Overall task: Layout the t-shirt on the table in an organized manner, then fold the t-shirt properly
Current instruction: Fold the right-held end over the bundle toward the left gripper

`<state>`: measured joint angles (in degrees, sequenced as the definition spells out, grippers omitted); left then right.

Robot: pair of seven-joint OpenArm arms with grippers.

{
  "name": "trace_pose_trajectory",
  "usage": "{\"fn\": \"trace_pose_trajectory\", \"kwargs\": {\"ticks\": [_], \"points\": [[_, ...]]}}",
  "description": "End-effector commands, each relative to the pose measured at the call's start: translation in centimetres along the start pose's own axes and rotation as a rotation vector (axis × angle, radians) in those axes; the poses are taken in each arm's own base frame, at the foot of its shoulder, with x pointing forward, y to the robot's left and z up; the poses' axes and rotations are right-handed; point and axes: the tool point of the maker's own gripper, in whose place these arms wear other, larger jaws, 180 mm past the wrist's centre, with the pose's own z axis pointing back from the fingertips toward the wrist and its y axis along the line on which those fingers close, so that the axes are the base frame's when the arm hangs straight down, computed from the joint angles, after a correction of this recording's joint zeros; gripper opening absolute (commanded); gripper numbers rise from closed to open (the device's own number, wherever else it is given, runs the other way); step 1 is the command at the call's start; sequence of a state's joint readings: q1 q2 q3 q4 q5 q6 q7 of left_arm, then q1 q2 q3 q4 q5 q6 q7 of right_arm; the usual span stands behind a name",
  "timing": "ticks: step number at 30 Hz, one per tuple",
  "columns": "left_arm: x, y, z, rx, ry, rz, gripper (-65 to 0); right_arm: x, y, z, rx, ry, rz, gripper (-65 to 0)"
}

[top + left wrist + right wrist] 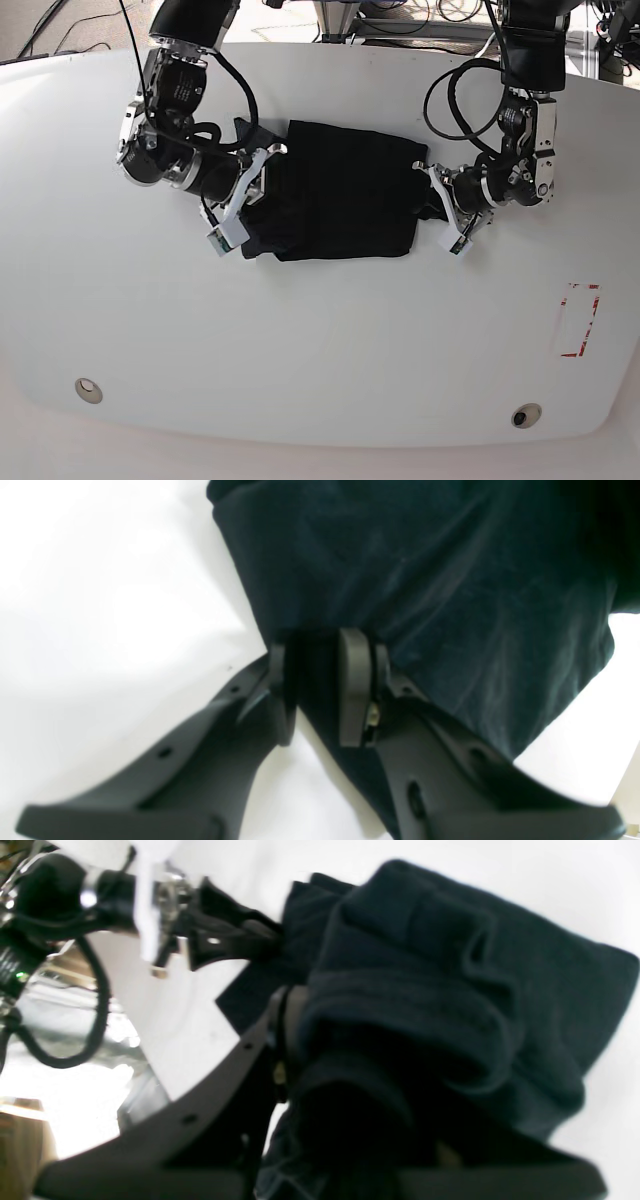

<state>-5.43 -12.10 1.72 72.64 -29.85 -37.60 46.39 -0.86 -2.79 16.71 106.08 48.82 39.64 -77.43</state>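
While the black t-shirt (340,190) lies lengthwise between both arms on the white worktop (320,350), the left gripper (320,690) and right gripper (255,185) each pinch an opposite end, jaws nearly closed on fabric.

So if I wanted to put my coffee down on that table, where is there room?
The wide white stretch of the table in front of the t-shirt, between the two small holes, is bare. Avoid the middle back: the left gripper and right gripper both clamp the shirt there.

one t-shirt (345,190), one table (320,340), two grippers, two holes
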Motion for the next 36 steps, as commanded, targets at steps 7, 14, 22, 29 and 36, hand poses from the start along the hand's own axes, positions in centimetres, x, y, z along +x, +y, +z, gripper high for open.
{"fn": "trace_pose_trajectory", "kwargs": {"ticks": [7,14,22,29,36], "points": [[-2.3,0.8,0.1,0.044,0.116,-0.02,-52.5,3.8,4.5,-2.8,0.136,-0.106,0.054,-57.2],[-2.3,0.8,0.1,0.042,0.115,-0.017,-52.5,4.5,6.4,-5.7,0.173,-0.079,0.102,-57.2],[-2.1,0.8,0.1,0.042,0.11,-0.021,-52.5,3.9,7.9,-8.5,0.259,-0.065,0.066,-54.9],[-2.1,0.8,0.2,0.044,0.108,-0.019,-52.5,3.4,8.5,-9.3,0.287,-0.054,0.065,-28.5],[-1.8,1.1,0.5,0.05,0.098,-0.025,-52.8,4.4,10.0,-10.0,0.321,-0.037,0.122,-14.1]]}}
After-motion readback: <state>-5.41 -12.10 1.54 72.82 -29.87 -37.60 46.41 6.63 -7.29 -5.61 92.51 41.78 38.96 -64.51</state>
